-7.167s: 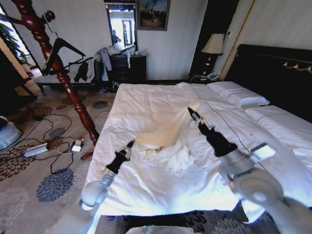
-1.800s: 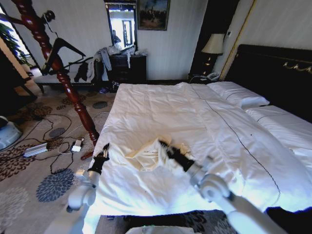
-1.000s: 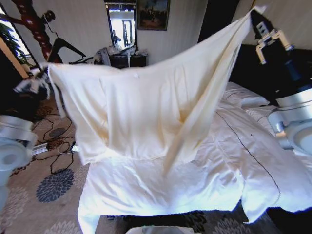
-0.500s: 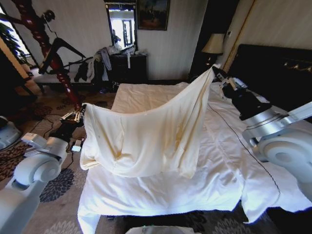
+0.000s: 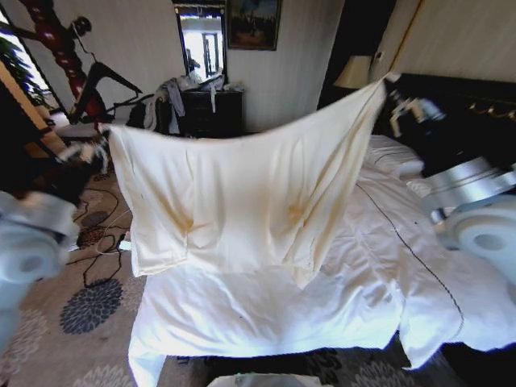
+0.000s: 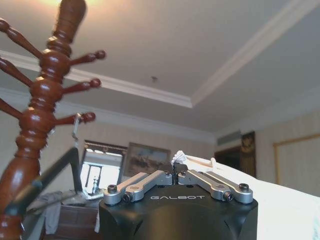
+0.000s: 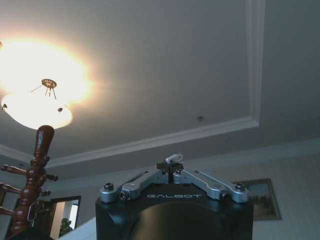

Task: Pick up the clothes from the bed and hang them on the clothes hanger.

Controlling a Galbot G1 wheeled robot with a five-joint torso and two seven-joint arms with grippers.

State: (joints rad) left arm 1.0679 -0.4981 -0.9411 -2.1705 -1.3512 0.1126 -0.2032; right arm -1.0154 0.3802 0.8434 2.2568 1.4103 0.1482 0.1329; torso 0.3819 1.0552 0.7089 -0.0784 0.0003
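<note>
Cream shirt (image 5: 234,201) hangs spread above the bed (image 5: 322,282), pinched at one corner by the left hand (image 5: 97,149) and at the other by the right hand (image 5: 393,85); thin fabric could slip from either pinch; both hands are blurred in the head view; the black hanger (image 5: 101,81) waits on the wooden pole (image 5: 60,36), partly cut off.

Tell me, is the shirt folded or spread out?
Spread out. The shirt hangs wide between the left tool and right tool, above the bed.
</note>
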